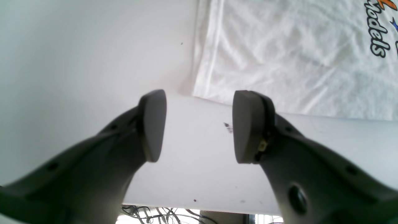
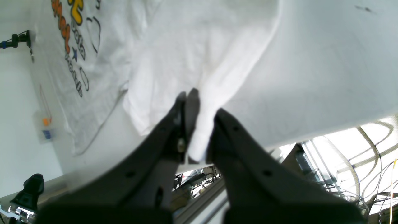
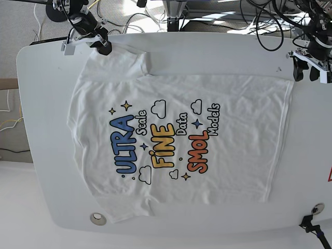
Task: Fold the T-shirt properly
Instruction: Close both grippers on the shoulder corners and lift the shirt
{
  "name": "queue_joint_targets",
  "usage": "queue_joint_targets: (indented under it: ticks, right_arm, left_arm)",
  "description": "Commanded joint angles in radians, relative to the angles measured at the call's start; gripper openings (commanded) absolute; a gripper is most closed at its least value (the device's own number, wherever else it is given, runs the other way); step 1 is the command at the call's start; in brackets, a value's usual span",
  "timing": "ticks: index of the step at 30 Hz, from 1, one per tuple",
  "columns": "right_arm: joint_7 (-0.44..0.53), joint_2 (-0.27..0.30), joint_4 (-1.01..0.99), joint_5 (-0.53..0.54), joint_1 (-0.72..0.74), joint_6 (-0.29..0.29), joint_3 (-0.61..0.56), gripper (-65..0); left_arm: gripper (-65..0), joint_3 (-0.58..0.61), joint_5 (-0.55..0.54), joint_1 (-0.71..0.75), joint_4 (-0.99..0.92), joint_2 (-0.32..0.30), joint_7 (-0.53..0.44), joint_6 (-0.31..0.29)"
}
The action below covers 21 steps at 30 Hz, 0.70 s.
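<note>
The white T-shirt point(image 3: 176, 145) lies flat on the white table point(image 3: 207, 52), print side up, with "ULTRA Scale FINE Data SMOL Models" showing. My right gripper point(image 3: 101, 47) is at the far left corner, shut on a pinched fold of the shirt's sleeve point(image 2: 199, 133), with white cloth between its fingers point(image 2: 203, 107). My left gripper point(image 3: 306, 72) is open and empty at the far right, just off the shirt's hem corner point(image 1: 199, 90). Its fingers point(image 1: 154, 124) hover over bare table, with the shirt point(image 1: 279, 62) just beyond them.
Cables and frame parts lie past the table's far edge point(image 3: 207, 15). Round fittings sit in the table near the front left point(image 3: 97, 218) and front right point(image 3: 318, 208). A black clamp point(image 3: 311, 228) is at the front right corner. Bare table surrounds the shirt.
</note>
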Motion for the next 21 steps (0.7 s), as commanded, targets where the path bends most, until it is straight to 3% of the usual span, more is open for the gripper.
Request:
queue_joint_targets:
  ticks: [1,5,11,15,21]
  right_arm:
    - [0.009,0.008,0.015,0.011,-0.006,0.010,0.005,-65.0]
    - [0.009,0.008,0.015,0.011,-0.006,0.012,0.005,-65.0]
    - [0.009,0.010,0.015,0.011,-0.006,0.012,0.002,-65.0]
    - [0.009,0.010,0.015,0.011,-0.006,0.012,0.001,-65.0]
    - [0.009,0.010,0.015,0.011,-0.006,0.012,-0.001,-65.0]
  left_arm:
    - [-32.9,-0.006,-0.018,0.000,0.016,-0.023,-0.022,-0.002]
    - [-32.9,-0.006,-0.019,-0.003,-0.017,-0.030,-0.022,-0.002]
    - [-32.8,0.046,-0.018,-0.045,-0.193,-0.106,-0.022,-0.031]
    - [-32.6,0.051,-0.016,-0.088,-0.291,-0.108,-0.022,-0.031]
    - [-23.5,0.108,-0.016,-0.109,-0.333,-0.123,-0.024,-0.031]
